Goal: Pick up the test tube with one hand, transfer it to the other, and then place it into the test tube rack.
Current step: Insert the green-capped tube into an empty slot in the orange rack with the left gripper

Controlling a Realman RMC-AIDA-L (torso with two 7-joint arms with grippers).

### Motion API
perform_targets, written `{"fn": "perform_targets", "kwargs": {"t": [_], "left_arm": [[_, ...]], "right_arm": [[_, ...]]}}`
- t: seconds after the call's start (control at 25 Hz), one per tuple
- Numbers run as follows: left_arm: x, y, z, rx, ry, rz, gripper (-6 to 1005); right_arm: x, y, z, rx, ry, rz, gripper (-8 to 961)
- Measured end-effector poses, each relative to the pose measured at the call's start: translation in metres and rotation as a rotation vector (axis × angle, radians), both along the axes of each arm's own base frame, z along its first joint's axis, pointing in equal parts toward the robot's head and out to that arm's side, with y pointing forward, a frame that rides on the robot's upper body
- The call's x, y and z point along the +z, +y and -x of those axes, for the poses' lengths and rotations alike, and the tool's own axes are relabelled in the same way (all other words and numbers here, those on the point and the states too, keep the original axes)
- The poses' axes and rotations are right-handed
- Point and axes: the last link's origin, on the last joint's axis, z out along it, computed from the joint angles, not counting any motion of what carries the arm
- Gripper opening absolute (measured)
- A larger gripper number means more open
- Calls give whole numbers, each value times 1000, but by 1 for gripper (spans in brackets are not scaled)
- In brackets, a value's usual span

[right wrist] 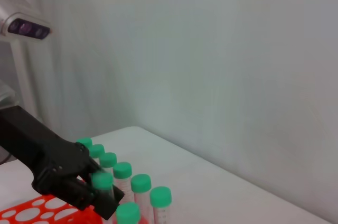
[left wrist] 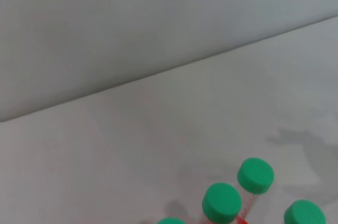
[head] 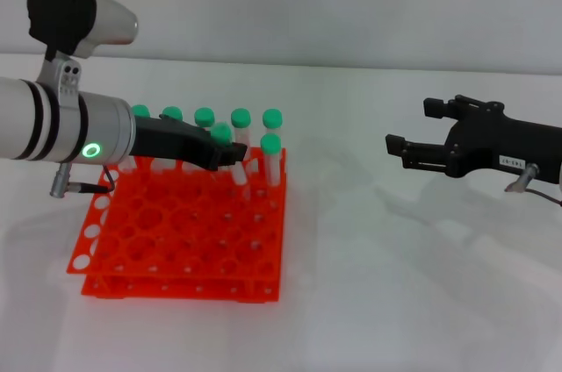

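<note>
Left gripper (head: pixel 230 154): I see it clenched on the test tube (head: pixel 226 151), green cap just above the fingers, body angled down toward the far right part of the test tube rack (head: pixel 180 245).

Capped tubes (head: pixel 272 148): standing in the rack's far rows, just beside the held one; the left wrist view shows their caps.

Right gripper (head: pixel 406 151): jaws released, holding nothing, hovering over the white table (head: pixel 395 284), well right of the rack.

Test tube rack (head: pixel 189 236) left of right gripper (head: pixel 395 151)
</note>
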Motion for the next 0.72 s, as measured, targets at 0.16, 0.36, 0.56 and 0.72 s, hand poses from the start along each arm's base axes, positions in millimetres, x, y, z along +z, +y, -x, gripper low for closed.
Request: {"fn": "perform_targets", "kwargs": {"t": [0.16,0.36,0.56,0.72], "left_arm": [[0,0,0,0,-4,-2,376],[-1,0,0,3,-6,0,383],[-1,0,-1,-5,-9,-2,485],[-4,-1,-5,-28,-9,12,534]], "right_arm": [[0,-1,-1,-2,-1,4,867],[0,-2,-2,-3,0,6,867],[0,-2,-2,-3,1,7,867],[0,-2,-2,-2,2,8,867]]}}
